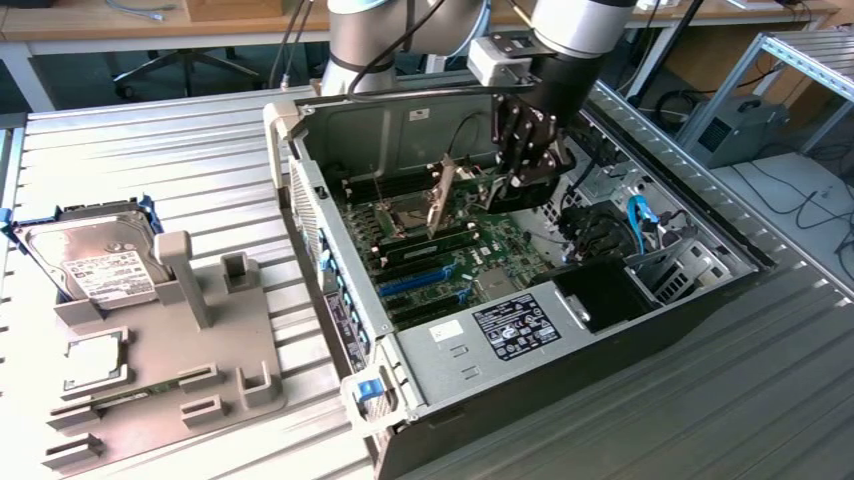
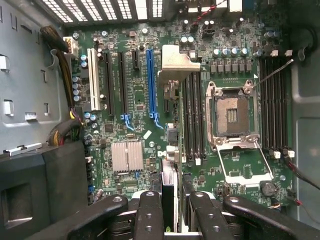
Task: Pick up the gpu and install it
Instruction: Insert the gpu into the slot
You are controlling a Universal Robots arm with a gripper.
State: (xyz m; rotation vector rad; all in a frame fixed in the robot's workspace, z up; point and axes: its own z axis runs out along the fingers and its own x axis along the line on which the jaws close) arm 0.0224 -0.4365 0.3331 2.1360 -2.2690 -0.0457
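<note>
Pincer (image 1: 525, 185) inside the open computer case (image 1: 304, 190), fingers (image 2: 150, 215) pinching the gpu (image 2: 170, 182) edge-on, card held over the motherboard (image 2: 235, 172) near the blue slot (image 2: 151, 85), silver bracket at its far end.
</note>
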